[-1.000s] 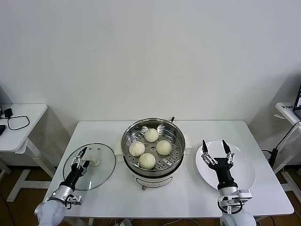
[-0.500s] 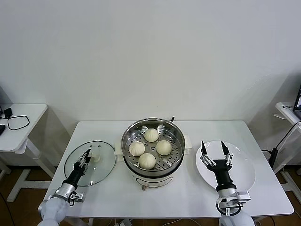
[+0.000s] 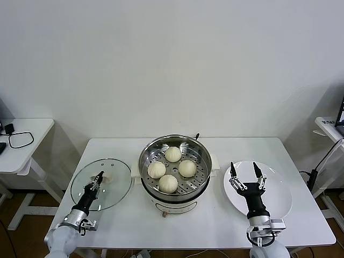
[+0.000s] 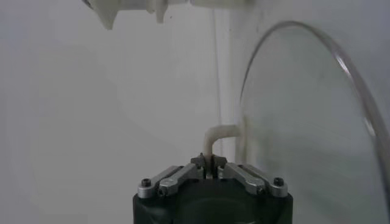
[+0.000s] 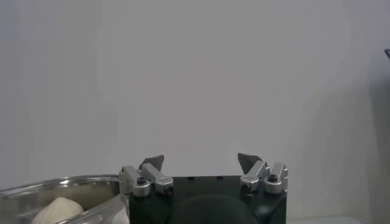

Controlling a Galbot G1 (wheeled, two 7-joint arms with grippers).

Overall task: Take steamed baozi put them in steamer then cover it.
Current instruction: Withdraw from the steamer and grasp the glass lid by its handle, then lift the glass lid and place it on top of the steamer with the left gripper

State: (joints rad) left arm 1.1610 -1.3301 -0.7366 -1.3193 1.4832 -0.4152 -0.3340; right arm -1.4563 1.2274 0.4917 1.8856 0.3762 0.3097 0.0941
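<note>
With all four steamed baozi (image 3: 172, 169) already sitting on the perforated tray inside the steamer (image 3: 174, 166) at frame center, I judge the loading done and only the covering left. The pot is uncovered; the cover (image 3: 101, 183) is at lower left of the head view, beside the steamer, still flat on the table (image 3: 215, 220). My left gripper (image 3: 97, 179) is clamped on its white handle: in the left wrist view the fingers meet tight around the handle's thin stem, glass disc just beyond. What remains, as I read it: carry the lid across and seat it on the rim. My right gripper (image 3: 246, 173) hovers at lower right over the white plate (image 3: 277, 196), fingers spread wide, holding nothing, idle. Plate looks bare.
</note>
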